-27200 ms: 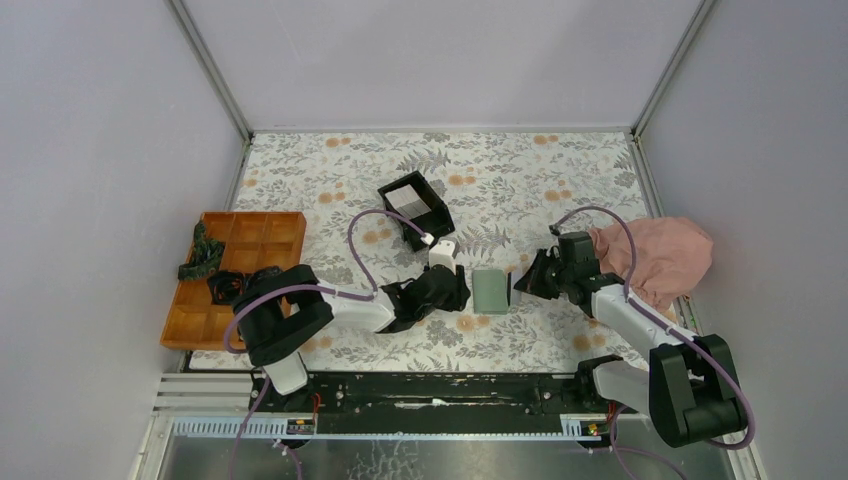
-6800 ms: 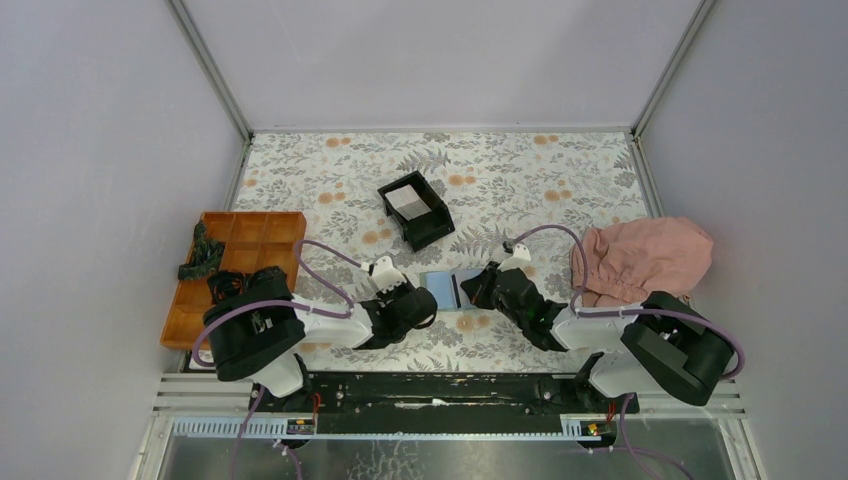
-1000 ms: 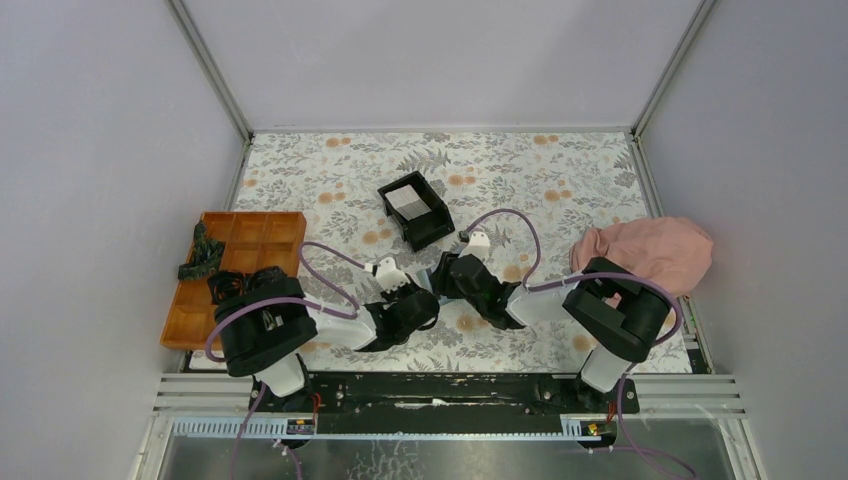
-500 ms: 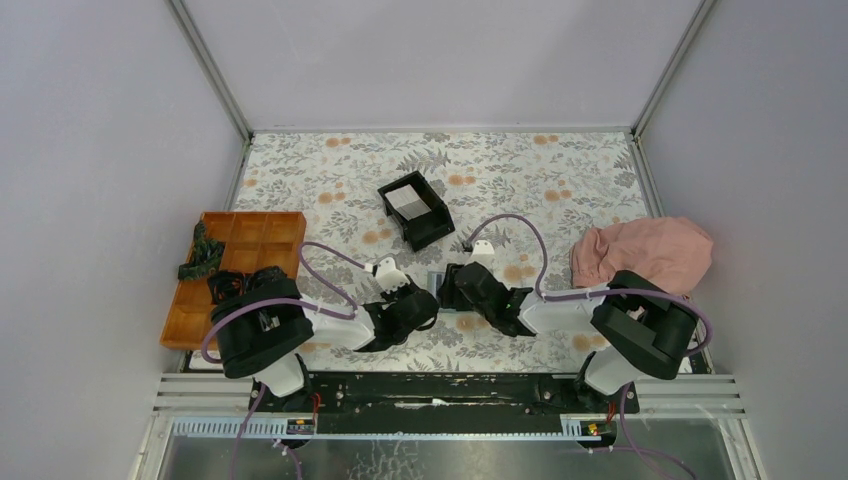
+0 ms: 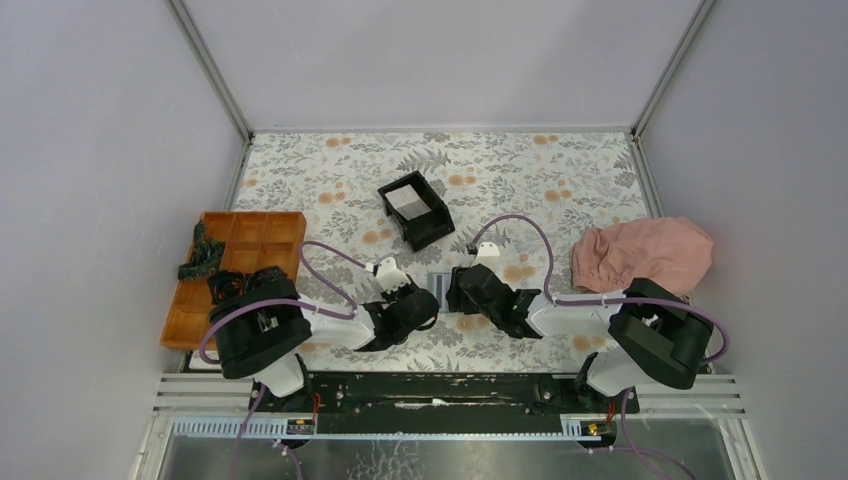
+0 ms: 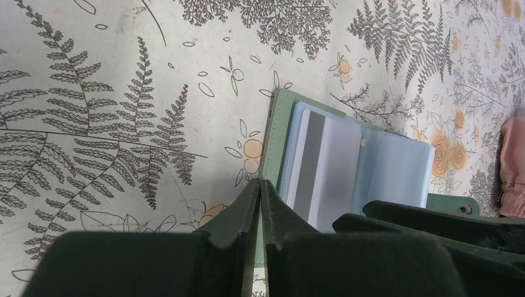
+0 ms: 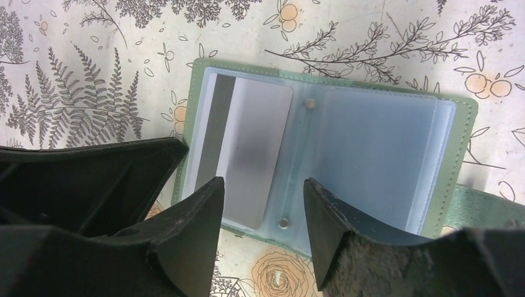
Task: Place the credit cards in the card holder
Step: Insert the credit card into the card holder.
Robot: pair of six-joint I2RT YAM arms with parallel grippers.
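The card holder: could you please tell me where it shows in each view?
Top external: card holder, a sliver just below centre.
Left wrist: card holder right of centre, open.
Right wrist: card holder centre, open.
Shared landmark: striped credit card at its left side, both wrist views.

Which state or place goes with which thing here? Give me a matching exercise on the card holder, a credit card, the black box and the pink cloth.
Things:
1. card holder
2. credit card
3. black box
4. pink cloth

Places or states:
A. middle rear, top open
B. lying open flat, pages up
C. bunched at the far right
D. inside the open holder

Pairs: 1-B, 2-D, 3-A, 4-C
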